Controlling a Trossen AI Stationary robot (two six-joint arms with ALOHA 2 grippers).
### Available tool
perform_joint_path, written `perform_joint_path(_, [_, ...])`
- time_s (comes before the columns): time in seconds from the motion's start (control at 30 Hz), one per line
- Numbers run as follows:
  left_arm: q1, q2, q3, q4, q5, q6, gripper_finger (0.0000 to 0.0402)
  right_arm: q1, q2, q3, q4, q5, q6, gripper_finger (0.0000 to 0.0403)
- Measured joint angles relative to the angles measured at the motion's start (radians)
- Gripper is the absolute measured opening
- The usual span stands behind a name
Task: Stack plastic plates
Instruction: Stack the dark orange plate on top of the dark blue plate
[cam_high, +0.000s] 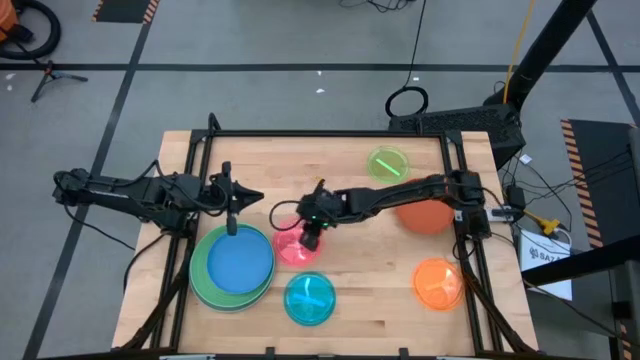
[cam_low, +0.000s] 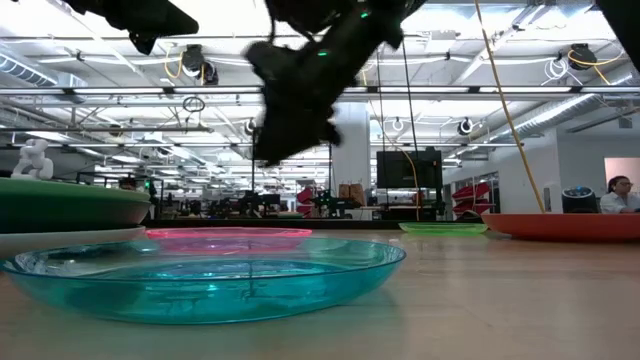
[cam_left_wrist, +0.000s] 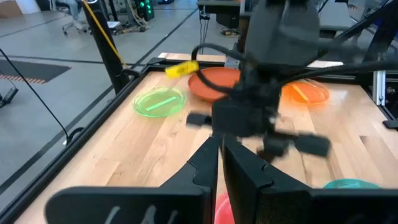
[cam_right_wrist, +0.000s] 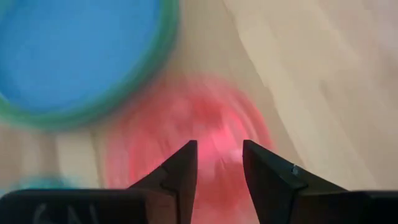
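The small translucent pink plate (cam_high: 290, 250) (cam_right_wrist: 186, 124) lies flat on the table, right of a stack topped by the medium blue plate (cam_high: 238, 262) on green plates (cam_high: 200, 280). My right gripper (cam_high: 310, 236) (cam_right_wrist: 219, 163) hovers open just above the pink plate and points down; the low view shows it (cam_low: 295, 130) clear of the plate (cam_low: 230, 238). My left gripper (cam_high: 260, 198) (cam_left_wrist: 221, 155) is shut. It hangs in the air beyond the stack's far edge and points toward the right arm. The cyan plate (cam_high: 310, 298) (cam_low: 200, 275) lies near the front edge.
On the right half lie the lime plate (cam_high: 388, 163) (cam_left_wrist: 159, 101), the red-orange plate (cam_high: 425, 216) (cam_left_wrist: 214, 84) and the small orange plate (cam_high: 438, 282) (cam_left_wrist: 305, 92). Bare wood (cam_high: 370, 270) shows between the pink and orange plates. A black frame (cam_high: 320, 133) rims the table.
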Motion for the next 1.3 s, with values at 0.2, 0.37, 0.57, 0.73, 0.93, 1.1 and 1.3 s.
perform_joint_path(0.2, [-0.001, 0.000, 0.000, -0.010, 0.000, -0.009, 0.0030, 0.011, -0.081, 0.000, -0.469, 0.057, 0.128, 0.0123])
perform_joint_path(0.37, [-0.001, 0.000, 0.000, -0.011, 0.000, -0.016, 0.0030, 0.035, -0.113, -0.036, -0.758, 0.177, 0.244, 0.0123])
perform_joint_path(0.57, [-0.001, 0.000, 0.000, -0.012, 0.000, -0.023, 0.0030, 0.033, -0.181, -0.196, -0.820, 0.181, 0.310, 0.0123])
perform_joint_path(0.73, [-0.001, 0.000, 0.000, -0.011, 0.000, -0.025, 0.0030, -0.006, -0.295, -0.373, -0.817, 0.156, 0.402, 0.0123])
perform_joint_path(0.93, [-0.001, 0.000, 0.000, -0.007, 0.000, -0.025, 0.0031, -0.047, -0.427, -0.551, -0.724, 0.155, 0.493, 0.0123])
perform_joint_path(1.1, [-0.001, 0.000, 0.000, -0.006, 0.000, -0.025, 0.0031, -0.048, -0.455, -0.625, -0.634, 0.125, 0.495, 0.0123])
perform_joint_path(1.3, [-0.001, 0.000, 0.000, -0.007, 0.000, -0.025, 0.0031, -0.048, -0.455, -0.633, -0.592, 0.111, 0.498, 0.0123])
